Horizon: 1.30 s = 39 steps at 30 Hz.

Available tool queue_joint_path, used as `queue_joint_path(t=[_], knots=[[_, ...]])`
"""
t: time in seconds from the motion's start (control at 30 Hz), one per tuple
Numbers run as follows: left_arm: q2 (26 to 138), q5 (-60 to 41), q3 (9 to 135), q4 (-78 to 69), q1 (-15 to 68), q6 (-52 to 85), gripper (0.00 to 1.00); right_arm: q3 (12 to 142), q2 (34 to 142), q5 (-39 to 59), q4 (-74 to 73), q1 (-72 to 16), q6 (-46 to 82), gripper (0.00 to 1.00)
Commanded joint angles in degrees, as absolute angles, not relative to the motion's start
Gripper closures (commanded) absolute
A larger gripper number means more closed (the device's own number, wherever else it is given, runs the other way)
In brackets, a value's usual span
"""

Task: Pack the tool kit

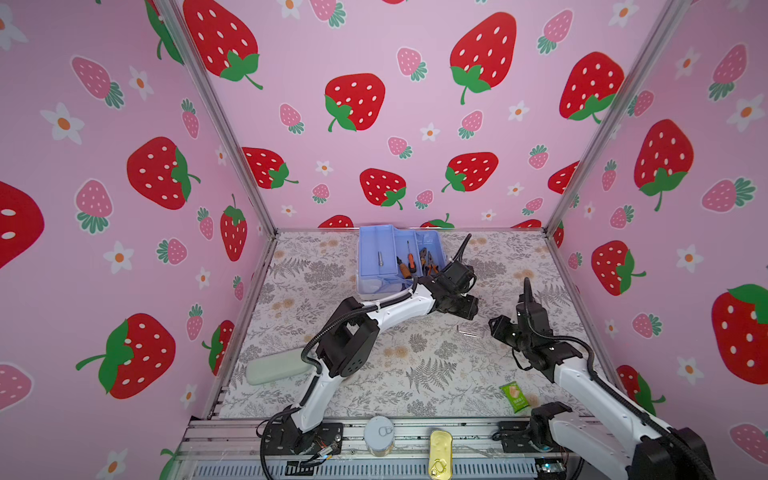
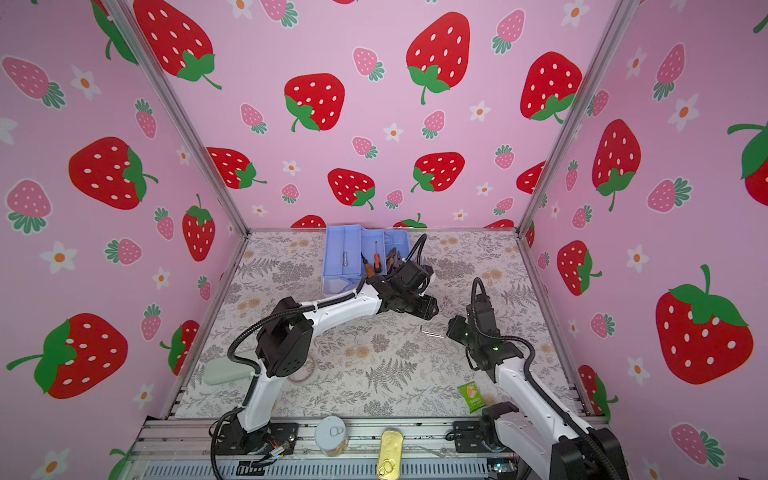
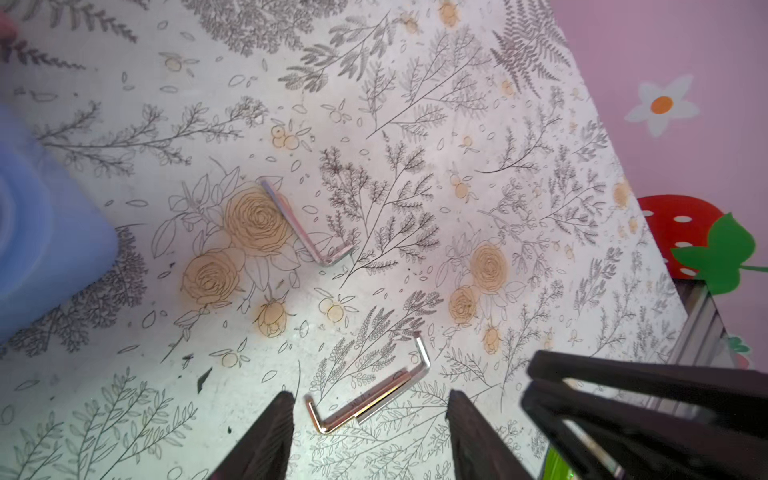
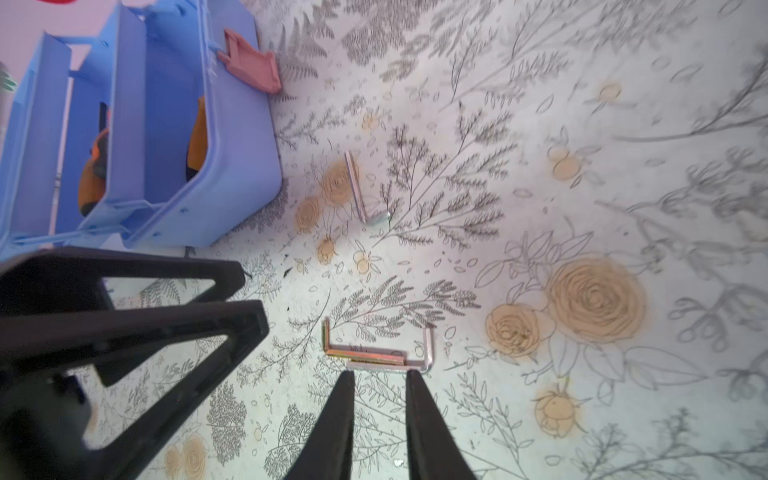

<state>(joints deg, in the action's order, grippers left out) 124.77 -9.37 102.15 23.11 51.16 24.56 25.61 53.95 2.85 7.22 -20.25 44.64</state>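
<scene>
While two hex keys (image 4: 365,357) lie mid-tabletop, case (image 4: 241,158) open at far edge, left fingers (image 3: 266,436) spread over them, right fingers (image 4: 332,415) barely parted, empty: best pinch across both shafts low, keep right clear.

Three hex keys (image 3: 291,220), one blue tool kit (image 1: 370,249), two tins (image 1: 379,434), one green packet (image 1: 514,397)

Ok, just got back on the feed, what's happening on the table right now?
Both grippers are at the pair of hex keys lying together on the mat. The left gripper is open, fingers either side of them in its wrist view; the right gripper, slightly open, points at them. Nothing is held. A third hex key lies nearer the open blue case, which holds pliers and screwdrivers.
</scene>
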Motion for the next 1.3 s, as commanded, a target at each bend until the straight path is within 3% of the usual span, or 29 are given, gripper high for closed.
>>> queue_joint_path(t=[0.0,0.37,0.73,1.13,1.27], knots=[[122.8,-5.3,101.7,25.1,51.1,26.7,0.37,24.5,53.8,1.6,6.8,-18.9,40.6,0.75],[122.2,-3.4,97.6,30.5,52.2,31.9,0.40,27.0,57.9,-1.1,1.2,-16.1,29.9,0.77],[124.0,-2.2,97.7,32.4,55.6,40.4,0.30,23.5,62.8,0.7,-9.5,-15.1,27.9,0.77],[130.2,-3.1,102.3,33.1,56.0,49.7,0.31,16.8,49.8,-0.6,-11.9,-15.1,30.1,0.73],[132.4,-2.7,104.7,34.4,56.5,51.1,0.39,16.6,49.0,-0.7,-11.3,-15.2,30.6,0.71]])
